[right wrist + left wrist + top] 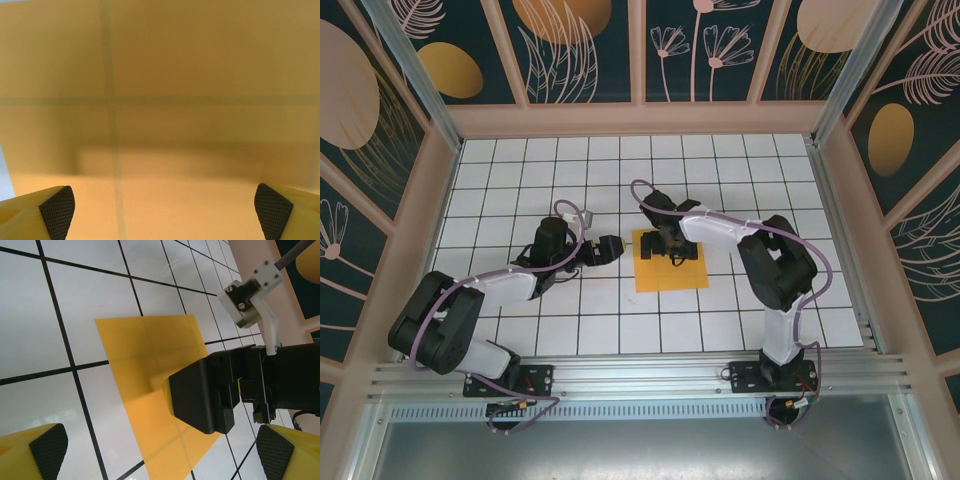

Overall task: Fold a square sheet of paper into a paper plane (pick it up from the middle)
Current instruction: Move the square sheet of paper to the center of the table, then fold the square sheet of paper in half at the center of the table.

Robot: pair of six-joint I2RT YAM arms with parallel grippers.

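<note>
No lettering, number, brand mark or sign can be read on any surface in the three views.

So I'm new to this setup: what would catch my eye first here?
A bright orange sheet of paper lies flat in the middle of the white gridded table. The right gripper hangs over its far half, jaws open, and the left gripper sits open just left of it.
</note>
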